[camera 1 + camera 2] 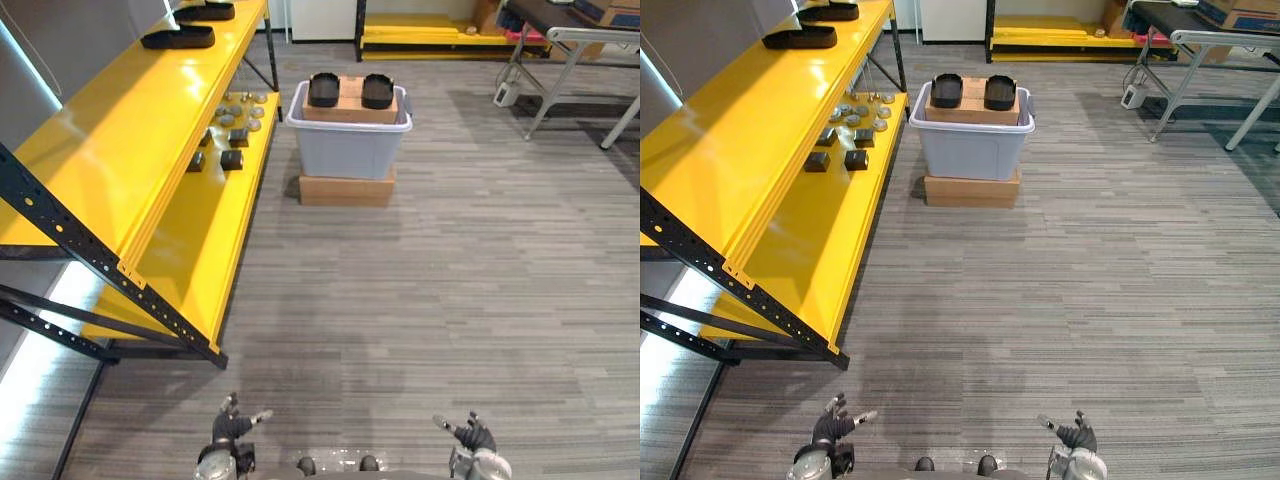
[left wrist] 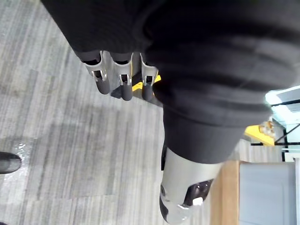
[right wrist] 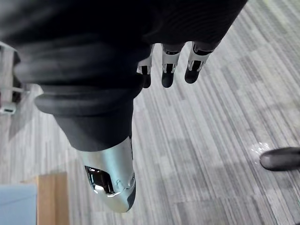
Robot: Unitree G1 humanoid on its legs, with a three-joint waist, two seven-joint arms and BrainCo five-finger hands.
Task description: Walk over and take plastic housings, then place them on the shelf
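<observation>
Two black plastic housings point(image 1: 324, 89) point(image 1: 378, 91) lie side by side on a cardboard piece across the top of a grey bin point(image 1: 348, 148), far ahead on the floor. Two more black housings point(image 1: 178, 38) point(image 1: 204, 11) rest on the top level of the yellow shelf point(image 1: 110, 150) at the left. My left hand point(image 1: 230, 432) and right hand point(image 1: 471, 436) hang low at the bottom edge, far from the bin. Both are open with relaxed fingers and hold nothing, as the left hand point(image 2: 123, 77) and right hand point(image 3: 166, 65) show in their wrist views.
The grey bin stands on a flat cardboard box point(image 1: 346, 189). Several small grey and black parts point(image 1: 230, 125) lie on the shelf's lower level. A metal-legged table point(image 1: 585, 50) stands at the far right and another yellow rack point(image 1: 430, 33) along the back wall. Grey striped floor lies between.
</observation>
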